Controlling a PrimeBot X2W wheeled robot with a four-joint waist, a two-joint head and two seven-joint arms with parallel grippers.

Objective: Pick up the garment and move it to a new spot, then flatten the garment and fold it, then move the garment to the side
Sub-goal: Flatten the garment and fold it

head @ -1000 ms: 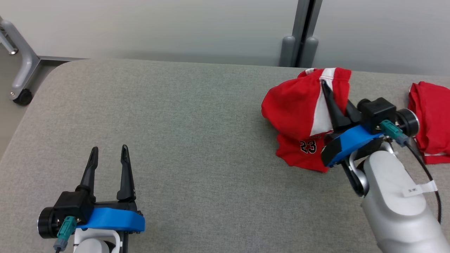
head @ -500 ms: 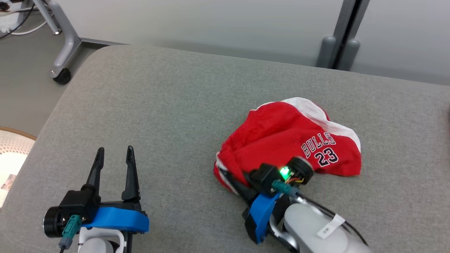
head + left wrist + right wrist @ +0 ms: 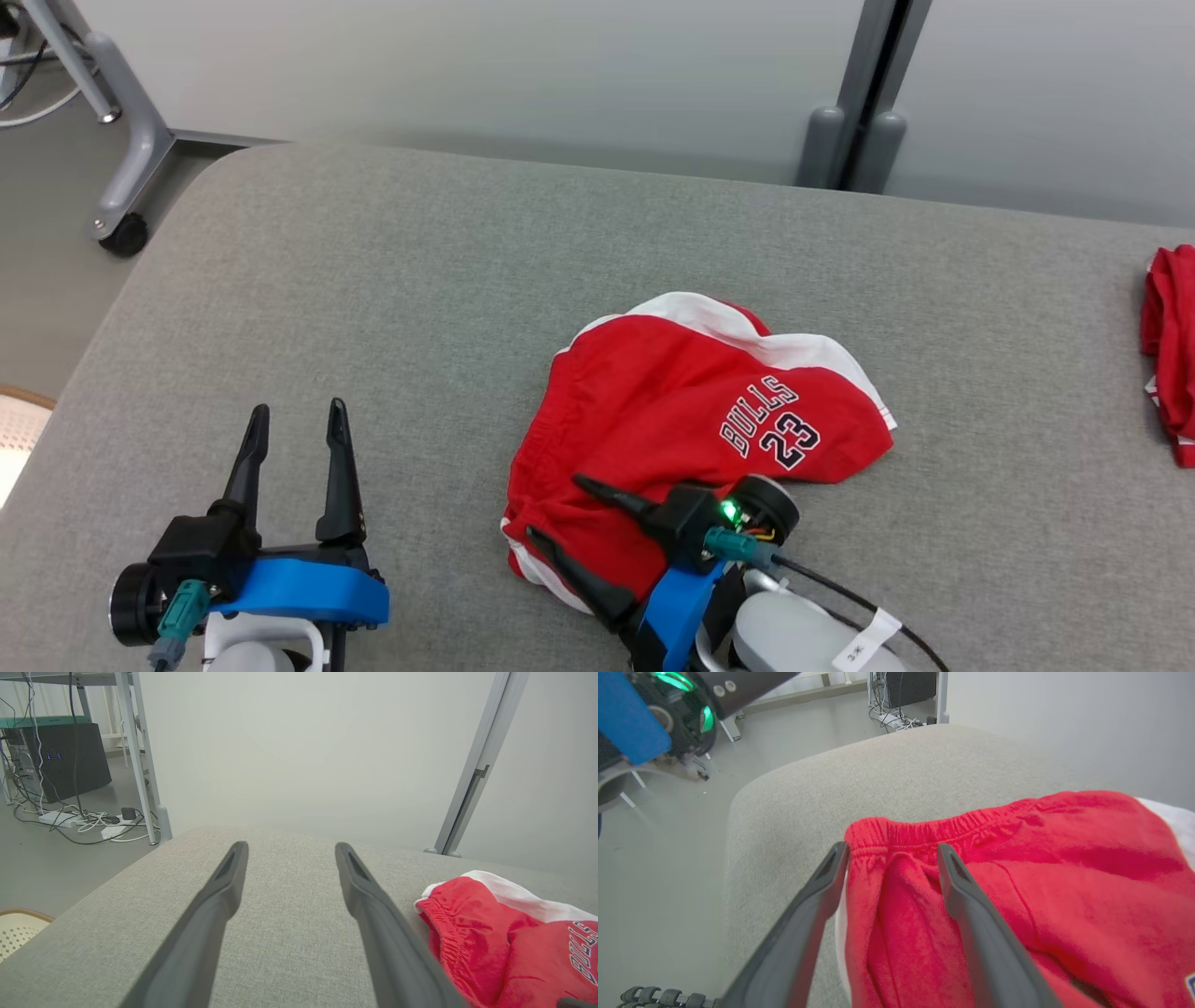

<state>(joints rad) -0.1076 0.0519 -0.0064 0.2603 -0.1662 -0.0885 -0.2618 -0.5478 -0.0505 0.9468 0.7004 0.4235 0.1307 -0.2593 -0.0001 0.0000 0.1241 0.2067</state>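
Observation:
The garment (image 3: 691,420) is a pair of red shorts with white side stripes and "BULLS 23" print, lying crumpled near the middle of the grey padded table (image 3: 420,308). My right gripper (image 3: 553,509) is open over the waistband corner, its fingers spread on either side of a fold of red cloth (image 3: 896,896). At the lower left my left gripper (image 3: 297,415) hovers open above bare table, well left of the shorts (image 3: 504,933), holding nothing.
A second red garment (image 3: 1172,350) lies at the table's right edge. A metal frame leg with a castor (image 3: 121,233) stands on the floor at the far left. A grey post (image 3: 854,103) rises behind the table. Cables and equipment (image 3: 60,765) sit on the floor.
The right gripper carried the shorts from the far right toward the table's middle, set them down and opened. The head camera shifted as well. The left gripper stayed as it was.

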